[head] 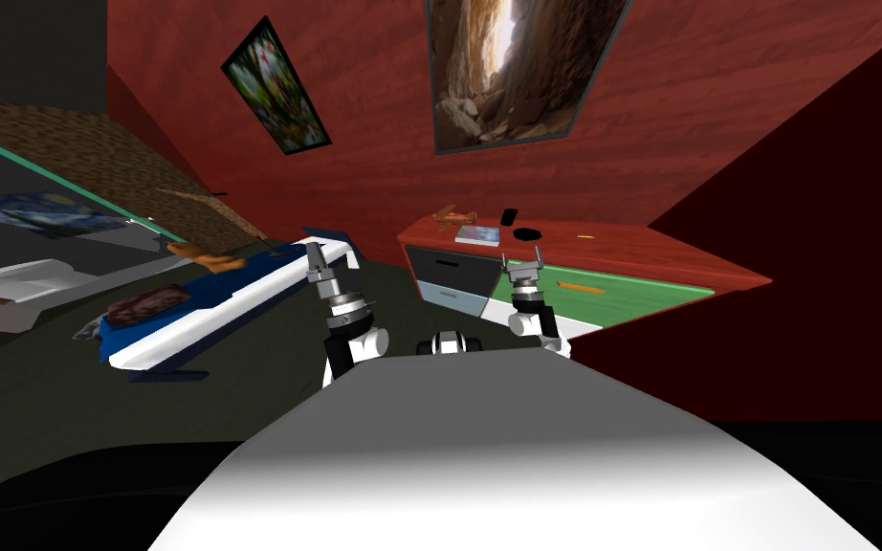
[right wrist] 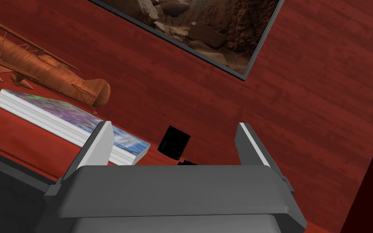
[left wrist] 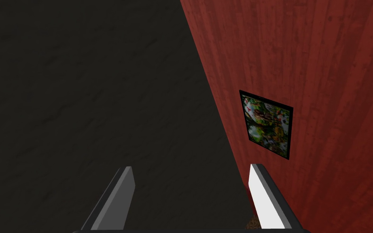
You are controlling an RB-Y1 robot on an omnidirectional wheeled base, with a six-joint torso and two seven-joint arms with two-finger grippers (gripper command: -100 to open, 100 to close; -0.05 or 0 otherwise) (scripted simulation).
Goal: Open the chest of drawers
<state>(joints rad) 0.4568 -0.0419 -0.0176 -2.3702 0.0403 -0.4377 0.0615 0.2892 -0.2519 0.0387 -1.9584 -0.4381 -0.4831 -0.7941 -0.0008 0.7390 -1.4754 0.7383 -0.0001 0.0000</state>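
The chest of drawers (head: 451, 275) stands lengthwise against the red wall (head: 353, 191), its drawer fronts facing us. On its top lie a book (right wrist: 60, 117), a model plane (right wrist: 40, 68) and two flat black things (right wrist: 174, 141). Our right hand (right wrist: 173, 125) hovers near its top's front edge, and like our left hand (left wrist: 190, 166) it is spread wide and empty.

White arms (head: 368, 342) w/ dark joints, ribbed grey wrists (head: 344, 308); left end effector (head: 313, 249) & right end effector (head: 523, 255): thin grey fingers.

Book (right wrist: 60, 112), biplane (right wrist: 48, 73) on chest of drawers (head: 640, 254)
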